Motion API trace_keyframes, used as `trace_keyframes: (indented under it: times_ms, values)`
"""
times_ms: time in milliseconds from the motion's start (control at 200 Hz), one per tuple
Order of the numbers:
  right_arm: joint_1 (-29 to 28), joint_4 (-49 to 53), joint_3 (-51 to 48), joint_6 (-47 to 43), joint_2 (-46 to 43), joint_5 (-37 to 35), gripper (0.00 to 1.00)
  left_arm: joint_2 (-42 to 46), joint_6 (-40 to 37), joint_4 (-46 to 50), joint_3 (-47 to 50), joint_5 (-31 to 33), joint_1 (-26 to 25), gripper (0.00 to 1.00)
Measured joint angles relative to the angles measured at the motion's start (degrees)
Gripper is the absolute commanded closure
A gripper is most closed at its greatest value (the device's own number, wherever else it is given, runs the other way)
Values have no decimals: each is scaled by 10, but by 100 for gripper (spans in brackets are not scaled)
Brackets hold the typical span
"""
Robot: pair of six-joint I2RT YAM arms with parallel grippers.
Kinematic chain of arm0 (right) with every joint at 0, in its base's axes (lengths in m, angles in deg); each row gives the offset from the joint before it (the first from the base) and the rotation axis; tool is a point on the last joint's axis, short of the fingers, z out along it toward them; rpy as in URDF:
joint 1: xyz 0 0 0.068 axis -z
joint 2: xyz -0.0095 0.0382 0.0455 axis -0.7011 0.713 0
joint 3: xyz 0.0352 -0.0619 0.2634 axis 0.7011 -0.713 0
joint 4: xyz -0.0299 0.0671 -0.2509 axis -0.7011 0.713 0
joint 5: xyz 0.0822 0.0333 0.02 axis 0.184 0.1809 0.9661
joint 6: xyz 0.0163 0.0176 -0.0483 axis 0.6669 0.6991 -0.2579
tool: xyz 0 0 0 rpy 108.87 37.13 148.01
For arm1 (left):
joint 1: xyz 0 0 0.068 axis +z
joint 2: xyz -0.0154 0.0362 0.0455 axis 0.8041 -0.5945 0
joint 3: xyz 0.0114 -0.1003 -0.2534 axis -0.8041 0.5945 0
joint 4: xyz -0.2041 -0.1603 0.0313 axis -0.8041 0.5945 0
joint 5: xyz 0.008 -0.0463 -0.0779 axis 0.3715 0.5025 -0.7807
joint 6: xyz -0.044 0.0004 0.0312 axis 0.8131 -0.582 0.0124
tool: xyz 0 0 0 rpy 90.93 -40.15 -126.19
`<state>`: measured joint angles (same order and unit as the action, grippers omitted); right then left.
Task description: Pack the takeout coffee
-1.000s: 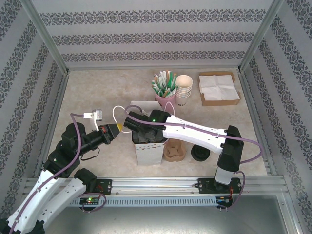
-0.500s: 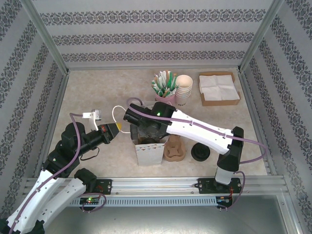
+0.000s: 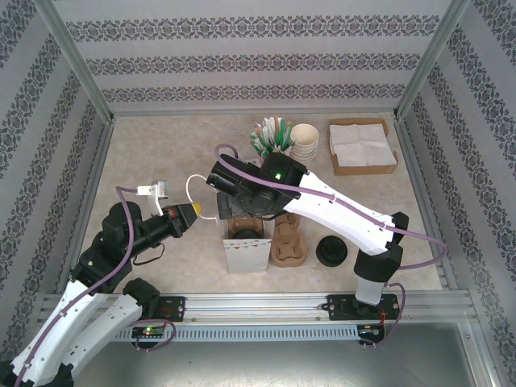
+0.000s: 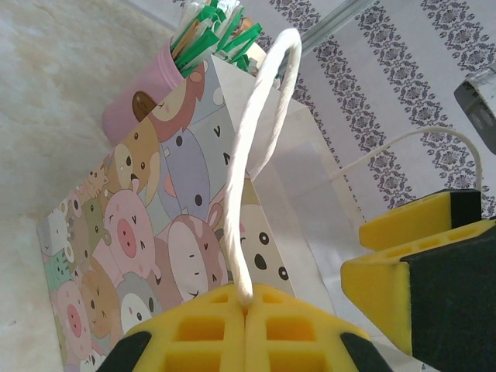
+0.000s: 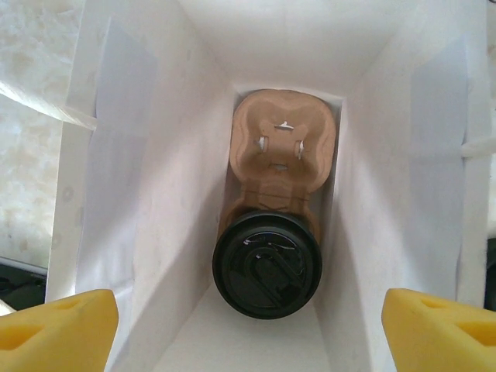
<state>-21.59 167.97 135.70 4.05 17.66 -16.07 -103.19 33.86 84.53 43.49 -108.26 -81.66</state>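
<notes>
Near the middle of the worktop [image 3: 161,153] a white paper bag [image 3: 246,251] stands upright with its mouth open. Inside it, flat on the bottom, lies a brown cardboard carrier [image 5: 283,143], and a coffee cup [image 5: 267,265] with a black lid sits in one of its two sockets. The left fingers [image 4: 246,329] are pressed fully together on the bag's white cord handle [image 4: 260,155], which loops up from between the yellow pads; the bag's side facing that arm is printed with cartoon animals. The right fingers [image 5: 58,329] hang over the bag's mouth, spread wide to either side with nothing between them, apart from the cup below. Just right of the bag on the worktop lies a second carrier [image 3: 288,246], and right of that a loose black lid [image 3: 331,251]. At the far side stand a pink cup [image 3: 272,139] holding green and white sticks, a stack of paper cups [image 3: 305,141] touching it on the right, and further right a box of napkins [image 3: 363,147].
</notes>
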Motion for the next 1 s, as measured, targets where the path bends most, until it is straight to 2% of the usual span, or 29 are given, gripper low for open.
trace_keyframes:
  times_ms: [285,350,999]
  values:
    - [-2,25,26,-9,0,-3,21,-5,0,2,-2,0,0,99]
    - [-4,31,31,-10,0,-5,25,-5,0,2,-2,0,0,99]
    - [-28,71,84,-13,0,-22,28,-9,0,4,-8,2,0,99]
